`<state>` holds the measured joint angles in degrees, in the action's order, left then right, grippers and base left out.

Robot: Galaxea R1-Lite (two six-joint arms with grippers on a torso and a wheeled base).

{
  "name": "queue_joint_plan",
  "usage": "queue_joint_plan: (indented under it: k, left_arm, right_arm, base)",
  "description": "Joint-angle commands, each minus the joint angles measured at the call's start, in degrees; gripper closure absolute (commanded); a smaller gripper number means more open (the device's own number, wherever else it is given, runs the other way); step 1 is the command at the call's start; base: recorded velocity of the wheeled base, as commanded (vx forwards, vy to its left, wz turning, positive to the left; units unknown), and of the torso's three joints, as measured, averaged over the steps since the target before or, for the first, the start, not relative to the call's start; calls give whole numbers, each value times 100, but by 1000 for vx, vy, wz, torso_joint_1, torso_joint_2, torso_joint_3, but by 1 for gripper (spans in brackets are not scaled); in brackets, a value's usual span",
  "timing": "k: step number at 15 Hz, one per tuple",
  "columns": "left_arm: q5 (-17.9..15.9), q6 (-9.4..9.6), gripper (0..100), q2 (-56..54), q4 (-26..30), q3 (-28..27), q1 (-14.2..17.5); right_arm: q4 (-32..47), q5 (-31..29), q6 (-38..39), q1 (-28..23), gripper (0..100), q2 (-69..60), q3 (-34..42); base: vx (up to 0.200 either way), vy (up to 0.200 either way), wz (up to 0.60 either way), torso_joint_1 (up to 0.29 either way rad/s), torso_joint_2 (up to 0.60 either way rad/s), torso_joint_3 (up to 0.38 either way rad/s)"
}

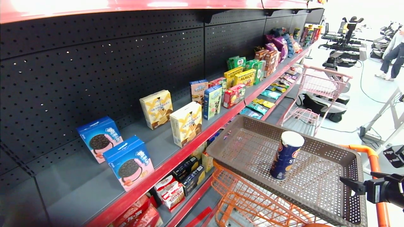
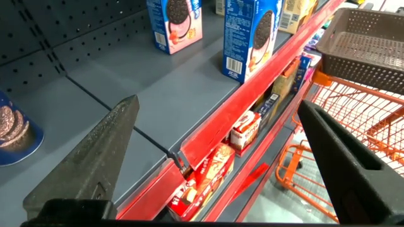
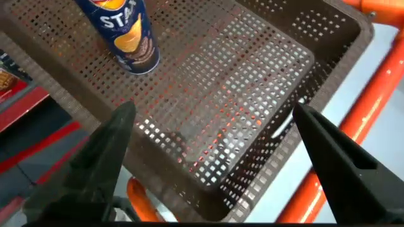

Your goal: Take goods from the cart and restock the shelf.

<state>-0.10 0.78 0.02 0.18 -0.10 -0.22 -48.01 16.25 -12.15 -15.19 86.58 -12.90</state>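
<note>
Upright blue can [image 3: 126, 34] in brown tray [image 3: 328, 28] beneath spread gripper [image 3: 213, 110].

Head high over shelf [image 1: 79, 183], wrists close (tray [image 1: 315, 189] shared)

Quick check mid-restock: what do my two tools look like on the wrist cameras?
The left tool and right tool match: each has two matte, dark grey fingers, broad and flat-sided, tapering like wedges to blunt tips.
</note>
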Motion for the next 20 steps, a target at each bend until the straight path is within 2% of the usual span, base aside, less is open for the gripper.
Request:
queue_joint_plan:
  k: [1,3,5,6,10,15,20]
  left_arm:
    - [1,1,0,-2,-1,1,-4]
    - [1,1,0,-2,-1,1,-4]
    - [1,1,0,-2,-1,1,-4]
    - [1,1,0,-2,-1,1,-4]
    - [1,1,0,6,-1,1,-4]
    - [1,1,0,-2,-1,1,-4]
    - [1,1,0,-2,-1,1,-4]
  right_arm:
    - [-139,71,-15,51,0,263,7]
    - [-482,71,-15,324,0,342,33]
    - [-517,71,-24,368,0,413,33]
    - [-1114,71,-15,491,0,940,42]
    - [-2002,71,-24,297,0,1687,-73]
    - [-2362,106,29,403,0,2197,-363]
    - [-2477,1231,38,306,0,2671,-881]
  base:
    - [0,0,0,0,0,0]
    - [0,0,0,0,0,0]
    - [0,0,0,0,0,0]
    - [0,0,0,0,0,0]
    - [0,0,0,0,0,0]
    - [0,0,0,0,0,0]
    - [0,0,0,0,0,0]
